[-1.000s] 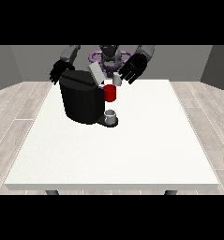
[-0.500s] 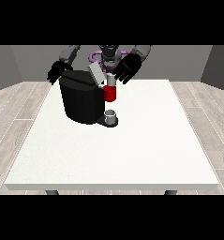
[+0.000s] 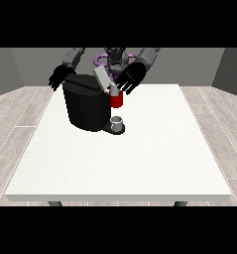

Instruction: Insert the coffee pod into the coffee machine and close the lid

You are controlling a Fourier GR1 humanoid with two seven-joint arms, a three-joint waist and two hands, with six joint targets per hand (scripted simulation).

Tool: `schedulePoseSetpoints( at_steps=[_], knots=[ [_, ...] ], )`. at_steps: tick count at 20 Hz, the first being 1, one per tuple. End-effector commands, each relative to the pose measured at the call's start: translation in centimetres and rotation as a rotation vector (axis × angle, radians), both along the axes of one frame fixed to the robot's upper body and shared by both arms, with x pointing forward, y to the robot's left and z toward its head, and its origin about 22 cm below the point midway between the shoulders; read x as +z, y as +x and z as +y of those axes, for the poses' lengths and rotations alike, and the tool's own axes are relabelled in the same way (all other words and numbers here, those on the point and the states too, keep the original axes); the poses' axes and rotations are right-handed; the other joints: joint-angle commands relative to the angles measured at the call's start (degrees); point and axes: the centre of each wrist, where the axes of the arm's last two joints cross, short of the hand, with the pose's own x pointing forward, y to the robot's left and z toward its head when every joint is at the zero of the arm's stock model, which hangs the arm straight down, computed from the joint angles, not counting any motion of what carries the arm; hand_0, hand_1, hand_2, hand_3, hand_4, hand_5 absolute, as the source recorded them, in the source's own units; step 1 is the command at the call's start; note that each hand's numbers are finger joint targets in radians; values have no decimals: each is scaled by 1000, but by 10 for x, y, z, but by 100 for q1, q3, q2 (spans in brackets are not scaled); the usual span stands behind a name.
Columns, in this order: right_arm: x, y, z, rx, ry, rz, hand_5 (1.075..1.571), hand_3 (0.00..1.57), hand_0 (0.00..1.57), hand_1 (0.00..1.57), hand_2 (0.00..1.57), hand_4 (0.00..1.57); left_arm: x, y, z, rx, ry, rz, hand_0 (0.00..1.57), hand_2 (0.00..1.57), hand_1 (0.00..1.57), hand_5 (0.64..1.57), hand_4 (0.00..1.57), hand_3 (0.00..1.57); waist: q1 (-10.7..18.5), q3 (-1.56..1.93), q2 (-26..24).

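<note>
1. My pod shows only in part, grey, at the top of the red thing at the machine.
2. The coffee machine (image 3: 87, 108) is a big black block with smooth, dark sides and a flat top. It stands on the far left part of the table.
3. Its lid (image 3: 103, 78) is a thin grey flap. It sticks up at a slant from the top of the machine, so it looks open.
4. A red thing at the machine (image 3: 116, 100) is small and round like a short can. It sits at the front of the machine, just under the lid.
5. Below it is a small grey cup (image 3: 118, 121), round and shiny, on a dark base at the foot of the machine.
6. My hand at the view's right (image 3: 129, 79) is black. It is right beside the lid and just above the red thing. Its fingers are spread and point down toward the table. I cannot tell if it touches the lid.
7. My hand at the view's left (image 3: 61, 77) is black too. It hangs near the back left corner of the machine, with loose fingers that hold nothing.
8. The table (image 3: 140, 163) is big, white and flat, with a smooth top. The floor (image 3: 13, 114) around it looks like pale wood boards.
</note>
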Motion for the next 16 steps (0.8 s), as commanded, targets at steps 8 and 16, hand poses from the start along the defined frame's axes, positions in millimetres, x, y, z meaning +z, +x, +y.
schedulePoseSetpoints(
  at_steps=[8, 16],
  knots=[
    [7, 0, -10, -26, -8, 28, 1571, 0, 0, 0, 0, 462, -19, 1, 1, -29, 7, 54, 1160, 1244, 1160, 1571, 506, 1185, 106, -1, -133],
    [-22, -6, -11, -40, 18, 8, 1571, 0, 0, 0, 0, 415, -26, 2, -20, -42, 21, 62, 1230, 1274, 1230, 1571, 481, 1180, 220, 1, 2]
  ],
)
